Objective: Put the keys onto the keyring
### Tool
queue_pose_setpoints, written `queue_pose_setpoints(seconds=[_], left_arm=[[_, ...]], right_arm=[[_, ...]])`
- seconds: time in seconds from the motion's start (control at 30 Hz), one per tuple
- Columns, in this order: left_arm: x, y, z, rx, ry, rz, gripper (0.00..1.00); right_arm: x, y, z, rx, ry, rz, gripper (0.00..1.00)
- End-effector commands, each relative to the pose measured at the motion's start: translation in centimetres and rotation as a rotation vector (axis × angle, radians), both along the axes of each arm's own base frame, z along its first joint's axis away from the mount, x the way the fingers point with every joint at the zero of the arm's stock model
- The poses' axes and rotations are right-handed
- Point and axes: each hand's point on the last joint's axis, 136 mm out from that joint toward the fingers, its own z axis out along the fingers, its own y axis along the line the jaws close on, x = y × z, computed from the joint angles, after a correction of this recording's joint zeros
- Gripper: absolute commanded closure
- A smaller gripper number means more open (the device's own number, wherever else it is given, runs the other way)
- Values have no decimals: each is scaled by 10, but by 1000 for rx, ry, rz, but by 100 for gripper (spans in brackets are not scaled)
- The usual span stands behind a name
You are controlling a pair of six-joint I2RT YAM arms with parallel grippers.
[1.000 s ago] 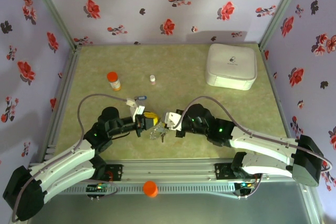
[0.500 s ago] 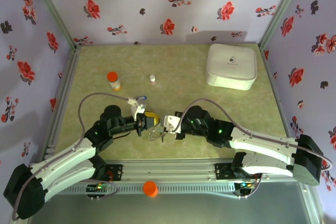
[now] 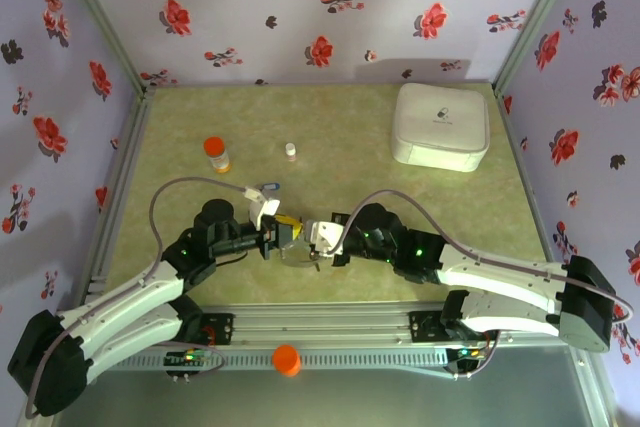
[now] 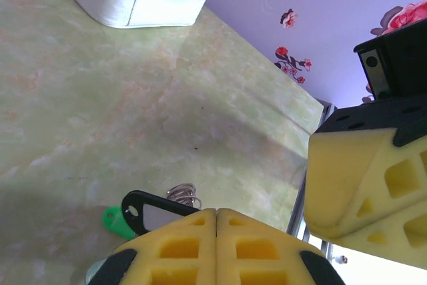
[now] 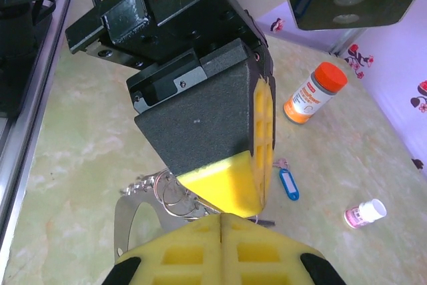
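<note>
Left gripper point(image 3: 283, 238) and right gripper point(image 3: 318, 239) both closed, tip to tip, above the middle of the table point(image 3: 440, 227). Keyring point(image 5: 121, 225), black key point(image 4: 148, 209) and green key point(image 4: 115, 221) hang from the left gripper. Blue key point(image 5: 288, 183) lies apart (open table beyond).

The left arm point(image 3: 120, 309) and the right arm point(image 3: 500, 282) both stretch low from their bases and bend inward, so that the two wrists face each other head-on. The left gripper point(image 3: 284, 238) points to the right and the right gripper point(image 3: 318, 239) points to the left, their tips just beside one another. The left gripper's yellow pads point(image 4: 180, 248) lie pressed flat together with no gap along the seam. The right gripper's pads point(image 5: 183, 251) are closed the same way. From the right wrist, the left gripper slants downward, its tip just above the right gripper's closed fingertips.
</note>
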Motion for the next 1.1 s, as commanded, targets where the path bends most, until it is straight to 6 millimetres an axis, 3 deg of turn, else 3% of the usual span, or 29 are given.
queue_pose_setpoints(seconds=[0.0,0.17,0.27,0.43,0.77,0.9,1.07], left_arm=[[7,0,15,-21,-21,25,100],[8,1,10,-6,-14,36,100],[8,1,10,-7,-11,36,100],[8,1,11,-9,-12,37,100],[7,1,11,-11,-10,35,100],[7,2,11,-10,-11,36,100],[7,2,11,-15,-7,39,100]], right_arm=[[5,-1,5,37,-23,-36,100],[28,-16,16,141,66,-221,100],[38,-27,20,210,173,-328,81],[43,-36,14,261,356,-433,70],[44,-28,-3,349,891,-617,61],[37,-24,-16,345,1034,-654,60],[31,-17,-18,350,1136,-651,55]])
